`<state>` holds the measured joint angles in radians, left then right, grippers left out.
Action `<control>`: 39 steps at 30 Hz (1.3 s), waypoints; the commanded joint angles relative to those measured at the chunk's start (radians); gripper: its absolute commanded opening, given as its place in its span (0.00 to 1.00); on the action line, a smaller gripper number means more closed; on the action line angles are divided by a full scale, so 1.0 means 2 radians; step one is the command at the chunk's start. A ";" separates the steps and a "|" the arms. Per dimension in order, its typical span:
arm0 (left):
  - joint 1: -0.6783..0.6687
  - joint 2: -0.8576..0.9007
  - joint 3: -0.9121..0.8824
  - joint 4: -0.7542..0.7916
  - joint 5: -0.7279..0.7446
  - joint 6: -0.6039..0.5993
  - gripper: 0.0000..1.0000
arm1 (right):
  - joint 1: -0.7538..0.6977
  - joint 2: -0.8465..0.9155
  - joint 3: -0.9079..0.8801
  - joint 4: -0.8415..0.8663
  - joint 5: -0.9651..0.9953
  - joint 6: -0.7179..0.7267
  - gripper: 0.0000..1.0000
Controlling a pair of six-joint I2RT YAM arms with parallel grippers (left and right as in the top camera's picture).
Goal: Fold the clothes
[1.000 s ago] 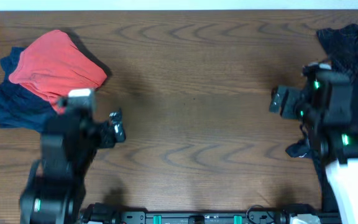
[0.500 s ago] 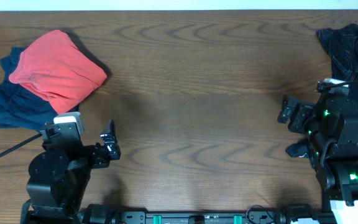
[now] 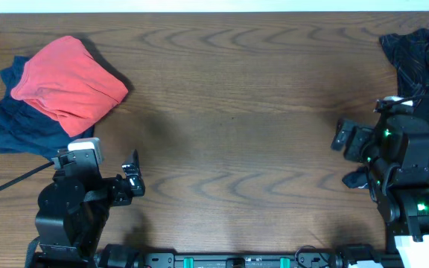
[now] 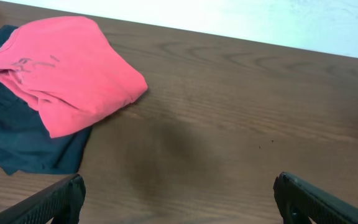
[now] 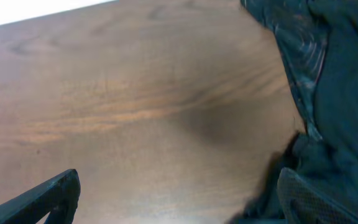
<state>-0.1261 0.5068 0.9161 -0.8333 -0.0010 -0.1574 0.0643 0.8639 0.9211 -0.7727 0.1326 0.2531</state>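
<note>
A folded coral-red shirt (image 3: 69, 82) lies on a navy-blue garment (image 3: 17, 130) at the table's far left. Both show in the left wrist view, the shirt (image 4: 67, 68) with a faint logo and the navy garment (image 4: 23, 137) under it. Black clothes (image 3: 423, 56) lie in a heap at the far right; they also fill the right side of the right wrist view (image 5: 334, 93). My left gripper (image 3: 131, 179) is open and empty near the front left, below the red shirt. My right gripper (image 3: 342, 135) is open and empty, just left of the black heap.
The wooden table (image 3: 229, 112) stretches between the two piles. A black cable (image 3: 6, 186) runs off the left edge beside the left arm. The arm bases stand along the front edge.
Both arms pulled back toward the front edge a second ago and have since nearly stopped. The left gripper moved down away from the red shirt. The clothes have not moved.
</note>
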 commanded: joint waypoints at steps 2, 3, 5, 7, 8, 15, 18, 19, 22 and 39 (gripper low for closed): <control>0.000 -0.001 -0.003 -0.001 -0.006 -0.002 0.98 | 0.004 0.000 -0.003 -0.001 0.014 0.000 0.99; 0.000 -0.001 -0.003 -0.001 -0.006 -0.002 0.98 | 0.005 0.000 -0.005 0.009 0.014 -0.008 0.99; 0.000 -0.001 -0.003 -0.001 -0.006 -0.002 0.98 | 0.006 -0.002 -0.010 0.030 0.012 -0.027 0.99; 0.000 -0.001 -0.003 -0.001 -0.006 -0.002 0.98 | 0.004 -0.014 -0.021 0.050 0.011 -0.040 0.99; 0.000 -0.001 -0.003 0.000 -0.006 -0.002 0.98 | 0.002 -0.024 -0.029 0.056 0.011 -0.042 0.99; 0.000 -0.001 -0.003 0.000 -0.006 -0.002 0.98 | -0.011 -0.175 -0.159 0.145 0.010 -0.041 0.99; 0.000 -0.001 -0.003 -0.001 -0.006 -0.002 0.98 | -0.010 -0.263 -0.244 0.201 0.010 -0.041 0.99; 0.000 -0.001 -0.003 0.000 -0.006 -0.002 0.98 | -0.008 -0.287 -0.268 0.219 0.010 -0.041 0.99; 0.000 -0.001 -0.003 0.000 -0.006 -0.002 0.98 | -0.002 -0.351 -0.339 0.284 0.010 -0.043 0.99; 0.000 -0.001 -0.003 0.000 -0.006 -0.002 0.98 | -0.003 -0.429 -0.458 0.353 -0.029 -0.101 0.99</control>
<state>-0.1261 0.5076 0.9146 -0.8341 -0.0044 -0.1574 0.0517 0.0147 0.0090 -0.0639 0.0959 0.0864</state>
